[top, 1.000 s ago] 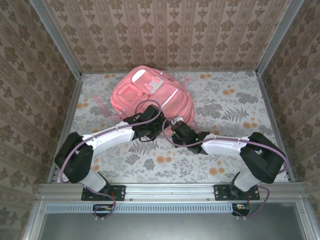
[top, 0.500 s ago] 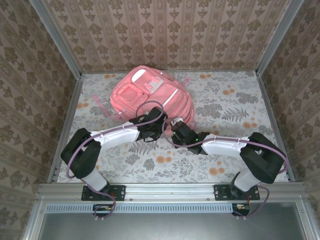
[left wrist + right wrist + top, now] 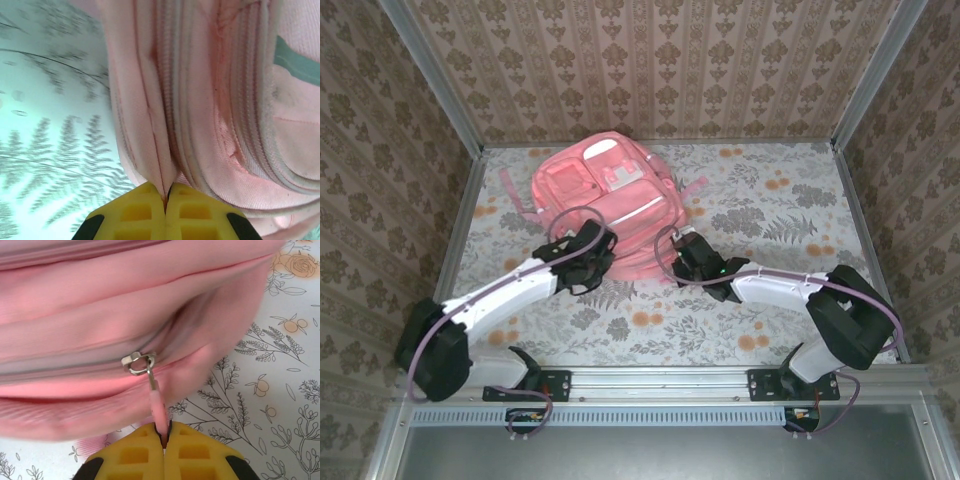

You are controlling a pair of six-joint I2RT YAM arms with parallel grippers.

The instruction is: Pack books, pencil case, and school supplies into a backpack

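R pincer (image 3: 164,432) clamps backpack (image 3: 100,315) zip pull (image 3: 159,407); L pincer (image 3: 165,197) pinches its seam.

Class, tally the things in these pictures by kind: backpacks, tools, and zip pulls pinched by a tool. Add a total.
backpack: 1
tools: 2, left tool and right tool
zip pull pinched by a tool: 1
total: 4

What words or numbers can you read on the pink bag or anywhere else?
None can be read. The backpack is plain pink cloth up close; any label on its front is too small to read from above. The table and walls carry only flower patterns.
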